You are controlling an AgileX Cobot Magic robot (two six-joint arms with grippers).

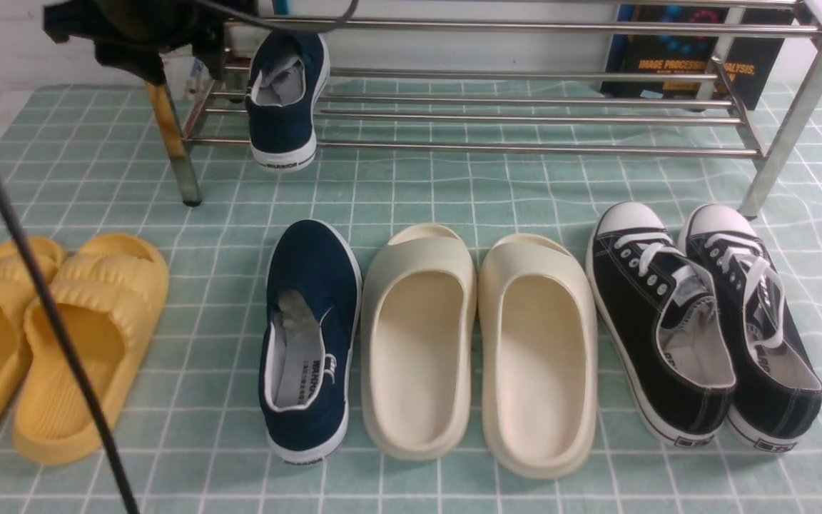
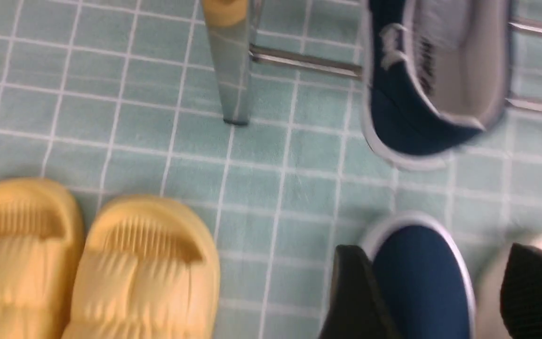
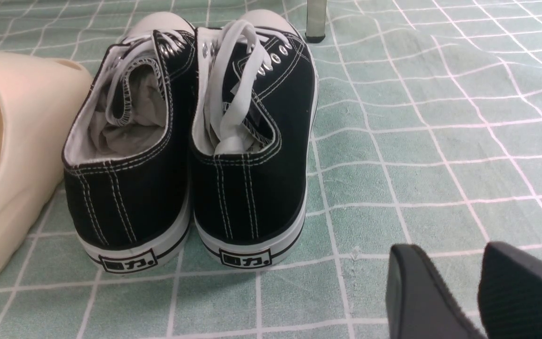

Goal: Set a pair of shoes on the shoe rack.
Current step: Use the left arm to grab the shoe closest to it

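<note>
One navy slip-on shoe [image 1: 284, 107] lies tilted on the lower bars of the steel shoe rack [image 1: 525, 148], at its left end, heel sticking out over the front bar. The other navy shoe [image 1: 307, 335] stands on the green mat in front. In the left wrist view the left gripper [image 2: 440, 301] is open, its fingers [image 2: 355, 296] wide apart above the floor shoe's toe [image 2: 417, 273], away from the racked shoe [image 2: 431, 80]. The right gripper [image 3: 464, 282] hangs over bare mat with a gap between its fingers and nothing in it.
Yellow slides [image 1: 47, 343] lie at the left, cream slides [image 1: 482, 350] in the middle, black lace-up sneakers [image 1: 703, 321] at the right. A book [image 1: 696, 57] leans behind the rack. A black cable [image 1: 40, 300] crosses the left of the front view.
</note>
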